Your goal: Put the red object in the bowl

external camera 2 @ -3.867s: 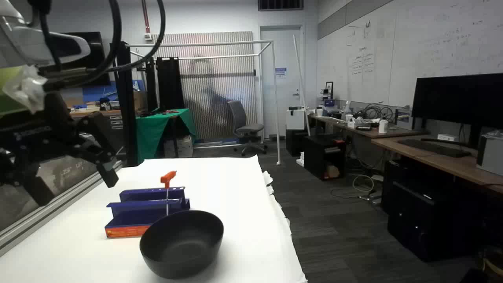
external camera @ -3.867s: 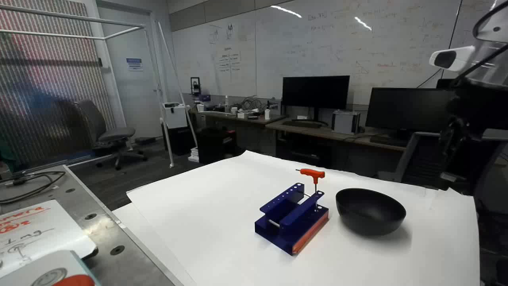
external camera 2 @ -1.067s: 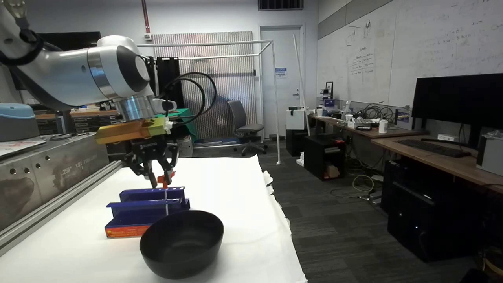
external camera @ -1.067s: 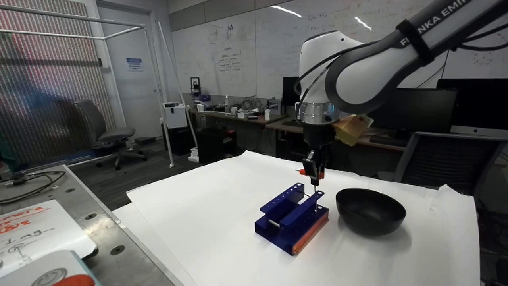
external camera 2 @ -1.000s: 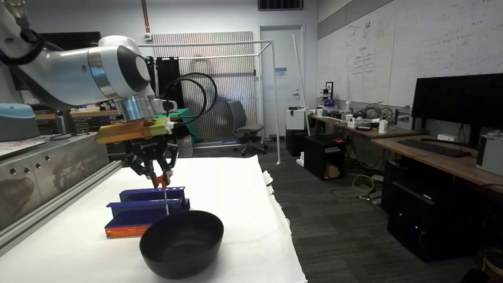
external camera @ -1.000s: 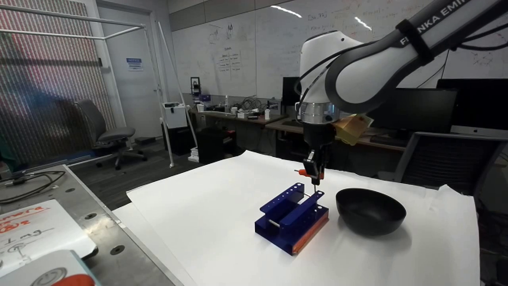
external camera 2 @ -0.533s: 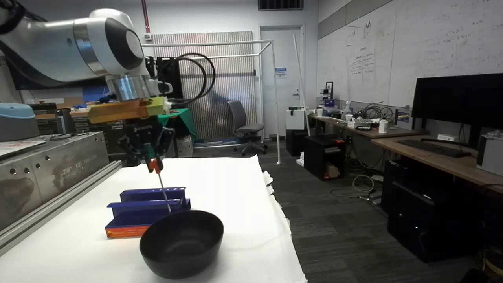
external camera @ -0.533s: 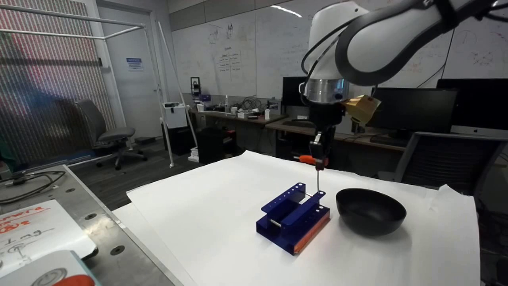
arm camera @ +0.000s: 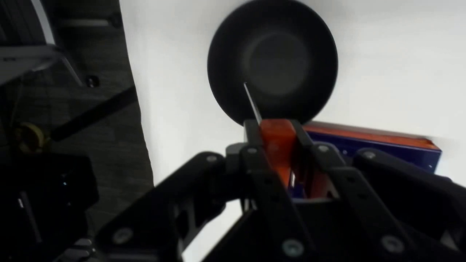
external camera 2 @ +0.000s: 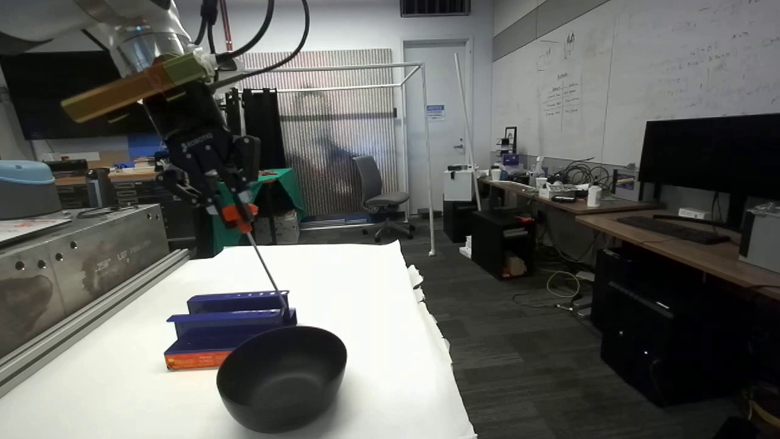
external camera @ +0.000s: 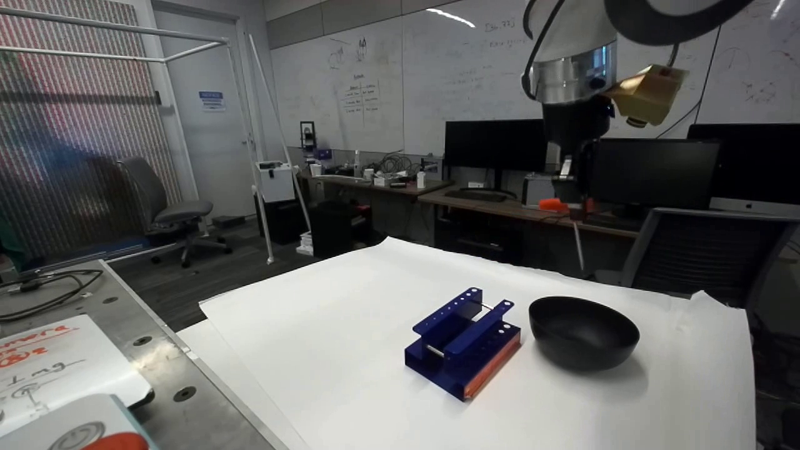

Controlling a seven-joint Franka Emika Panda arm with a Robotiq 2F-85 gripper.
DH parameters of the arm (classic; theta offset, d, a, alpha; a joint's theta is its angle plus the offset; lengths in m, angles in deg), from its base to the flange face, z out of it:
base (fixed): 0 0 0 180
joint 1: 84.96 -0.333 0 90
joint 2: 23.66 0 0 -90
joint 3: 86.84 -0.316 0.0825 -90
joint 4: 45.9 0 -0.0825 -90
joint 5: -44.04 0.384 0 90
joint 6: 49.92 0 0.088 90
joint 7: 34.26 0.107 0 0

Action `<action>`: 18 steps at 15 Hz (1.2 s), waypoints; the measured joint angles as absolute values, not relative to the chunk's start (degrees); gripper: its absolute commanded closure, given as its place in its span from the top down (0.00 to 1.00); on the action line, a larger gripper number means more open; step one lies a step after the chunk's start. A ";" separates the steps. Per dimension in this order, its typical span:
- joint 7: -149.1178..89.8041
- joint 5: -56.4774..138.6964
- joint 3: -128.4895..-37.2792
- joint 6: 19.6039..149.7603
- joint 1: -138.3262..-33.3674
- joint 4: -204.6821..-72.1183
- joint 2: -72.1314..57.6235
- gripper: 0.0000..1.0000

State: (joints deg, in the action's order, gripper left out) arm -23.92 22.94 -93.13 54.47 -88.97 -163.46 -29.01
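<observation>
Plainly, the red object (arm camera: 279, 137) hangs in the pincer (arm camera: 277, 131), fingers closed on its handle, shaft slanting down.

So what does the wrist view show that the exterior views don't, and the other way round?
Only the wrist view: the metal stem of the red object with the inside of the bowl behind it.
Only the exterior views: door, whiteboard and white arm; in an exterior view, also a gap between the stem's tip and the bowl.
Both: the tool shut on the red object, the blue rack, the white sheet.
</observation>
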 measured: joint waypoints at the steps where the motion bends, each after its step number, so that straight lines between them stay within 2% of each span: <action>1: -22.47 22.08 -93.13 52.77 -88.97 -163.55 -27.81 0.06; 11: -19.05 22.29 -92.24 57.52 -89.12 -161.30 -10.90 0.10; 12: -19.04 22.30 -91.98 57.57 -89.12 -160.84 -10.08 0.37; 13: -19.04 22.30 -91.75 57.56 -89.12 -160.38 -9.51 0.47; 18: -19.06 23.25 -90.86 57.56 -89.12 -159.38 -8.29 0.84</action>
State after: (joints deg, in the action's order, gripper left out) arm -19.06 23.25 -90.86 57.56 -89.12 -159.38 -8.29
